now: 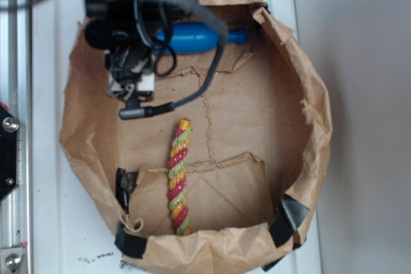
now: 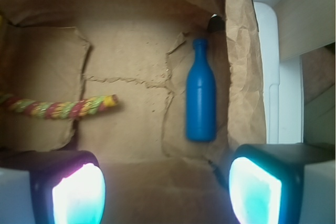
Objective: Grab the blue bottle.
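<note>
Blue bottle [image 1: 196, 36]: lying on its side at the top of the exterior frame, inside a brown paper-lined tray [image 1: 308, 113], neck toward the right, close beside the tray's upper wall. Pincer [image 2: 167, 190]: over the tray's upper left, free of the bottle, its two glowing pads [image 2: 79, 195] apart, holding nothing. Twisted red-yellow-green rope [image 1: 180, 178]: lower centre, well apart from the bottle. White worktop [image 1: 45, 62]: beneath the tray.

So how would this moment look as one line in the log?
pincer: open, empty | blue bottle: lying flat, untouched, near bag wall | rope stick: apart | grab: not yet
</note>
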Action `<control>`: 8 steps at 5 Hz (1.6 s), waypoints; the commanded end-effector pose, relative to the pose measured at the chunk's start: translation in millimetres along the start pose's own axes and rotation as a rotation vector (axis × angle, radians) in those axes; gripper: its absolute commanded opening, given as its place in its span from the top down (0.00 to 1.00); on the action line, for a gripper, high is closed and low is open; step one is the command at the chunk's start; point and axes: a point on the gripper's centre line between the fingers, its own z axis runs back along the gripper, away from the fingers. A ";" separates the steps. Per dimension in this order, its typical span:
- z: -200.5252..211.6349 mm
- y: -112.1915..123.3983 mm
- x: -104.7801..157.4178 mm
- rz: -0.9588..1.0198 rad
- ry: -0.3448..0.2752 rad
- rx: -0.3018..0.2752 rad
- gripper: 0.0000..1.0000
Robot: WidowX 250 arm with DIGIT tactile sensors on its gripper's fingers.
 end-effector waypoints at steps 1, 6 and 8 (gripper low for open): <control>-29.7 -46.0 15.7 -0.039 0.084 0.024 0.00; -78.0 40.5 39.0 0.212 0.203 0.111 0.00; -78.0 40.5 39.0 0.212 0.203 0.111 0.00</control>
